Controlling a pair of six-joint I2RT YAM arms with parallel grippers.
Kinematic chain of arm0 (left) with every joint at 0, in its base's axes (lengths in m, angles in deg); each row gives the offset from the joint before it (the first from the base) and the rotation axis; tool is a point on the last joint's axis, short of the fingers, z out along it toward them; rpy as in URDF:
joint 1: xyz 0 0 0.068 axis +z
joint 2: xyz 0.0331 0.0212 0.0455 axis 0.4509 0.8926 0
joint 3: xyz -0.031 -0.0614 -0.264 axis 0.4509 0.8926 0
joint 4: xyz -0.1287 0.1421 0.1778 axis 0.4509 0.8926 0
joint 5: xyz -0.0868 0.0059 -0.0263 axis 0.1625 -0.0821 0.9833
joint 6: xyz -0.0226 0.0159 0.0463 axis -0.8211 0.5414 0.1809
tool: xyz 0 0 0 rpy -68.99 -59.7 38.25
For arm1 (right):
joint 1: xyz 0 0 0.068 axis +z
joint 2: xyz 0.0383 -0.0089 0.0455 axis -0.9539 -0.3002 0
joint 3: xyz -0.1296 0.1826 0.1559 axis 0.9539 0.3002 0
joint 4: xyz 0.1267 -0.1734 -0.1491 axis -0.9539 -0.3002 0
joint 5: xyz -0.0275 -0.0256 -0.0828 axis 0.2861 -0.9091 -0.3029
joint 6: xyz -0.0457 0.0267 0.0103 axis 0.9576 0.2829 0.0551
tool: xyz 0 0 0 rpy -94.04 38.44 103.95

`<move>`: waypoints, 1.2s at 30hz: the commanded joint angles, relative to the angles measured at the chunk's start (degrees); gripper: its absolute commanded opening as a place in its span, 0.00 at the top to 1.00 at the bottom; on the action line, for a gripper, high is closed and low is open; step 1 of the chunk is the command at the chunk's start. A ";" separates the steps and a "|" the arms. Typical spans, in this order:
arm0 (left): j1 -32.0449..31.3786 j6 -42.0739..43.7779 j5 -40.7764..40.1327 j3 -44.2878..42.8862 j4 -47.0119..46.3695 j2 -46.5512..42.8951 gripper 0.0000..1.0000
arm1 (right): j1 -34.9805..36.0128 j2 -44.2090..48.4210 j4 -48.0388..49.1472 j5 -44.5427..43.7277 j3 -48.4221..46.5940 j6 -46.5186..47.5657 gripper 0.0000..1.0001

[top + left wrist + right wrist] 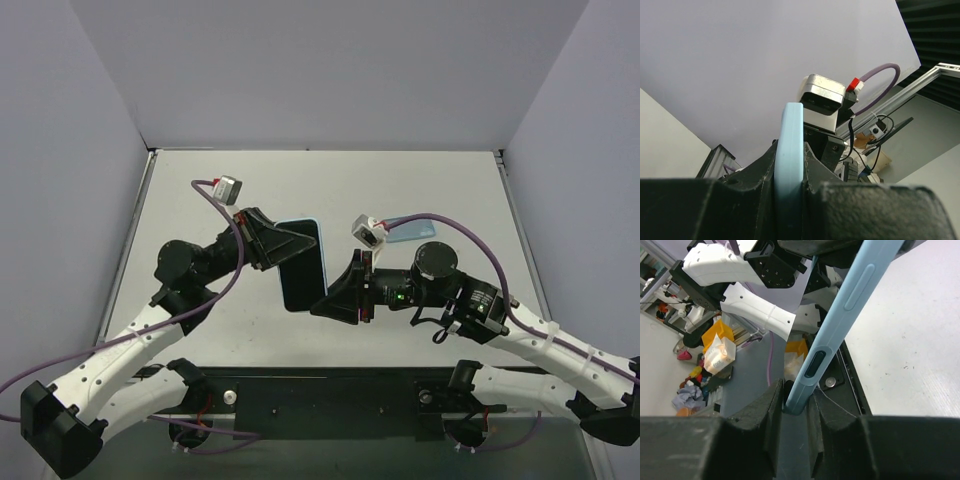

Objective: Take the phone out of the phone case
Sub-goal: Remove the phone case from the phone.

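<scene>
No lettering, brand mark, number or sign is legible anywhere, not even on the phone case (841, 315).

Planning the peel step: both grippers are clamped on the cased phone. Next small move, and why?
Probably hold the left gripper steady and twist the right gripper slightly to pry the rim loose. Both pairs of fingers pinch opposite edges of the light-blue phone case, and the phone appears fully seated inside, so nothing has separated yet.

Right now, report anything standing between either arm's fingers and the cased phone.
Nothing visible does. The left fingers and the right fingers are each shut directly on the cased phone, gripping it at opposite ends.
</scene>
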 commanded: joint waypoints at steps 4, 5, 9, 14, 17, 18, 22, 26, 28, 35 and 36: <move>0.97 -6.83 2.32 -4.72 -6.19 0.15 1.00 | 2.08 -1.69 -3.37 4.37 -2.78 10.45 1.00; 1.24 -9.81 3.28 -5.07 -6.99 1.20 1.00 | 3.65 -1.61 -5.56 3.93 -2.96 15.34 1.00; 1.24 -21.22 4.70 -5.25 -20.49 4.01 1.00 | 8.49 0.24 -10.15 -11.25 -1.39 29.14 1.00; 0.89 -35.57 5.31 -6.56 -36.16 8.67 1.00 | 9.20 -3.45 -12.87 -18.74 -4.71 43.39 1.00; -0.07 -38.31 7.51 -8.58 -36.10 8.07 1.00 | 11.13 -6.86 -13.40 -23.29 -9.10 48.68 1.00; -0.69 -38.05 9.43 -9.55 -35.04 7.20 1.00 | 12.53 -7.58 -15.32 -24.71 -11.55 51.31 1.00; -2.01 -34.54 12.69 -9.91 -27.40 3.33 1.00 | 15.34 -11.62 -17.44 -32.00 -17.45 57.47 1.00; -2.62 -33.57 13.66 -7.46 -22.91 0.95 1.00 | 17.72 -15.31 -19.47 -35.62 -23.60 61.43 1.00; -2.98 -33.57 14.01 -6.22 -22.90 0.42 1.00 | 18.52 -17.42 -20.52 -37.11 -26.32 63.01 1.00; -3.07 -35.23 14.45 -4.20 -26.06 1.47 1.00 | 19.75 -23.75 -22.46 -41.42 -32.67 67.32 1.00; -3.07 -35.58 14.46 -4.11 -27.03 2.00 1.00 | 19.75 -24.10 -22.28 -42.12 -33.02 67.42 1.00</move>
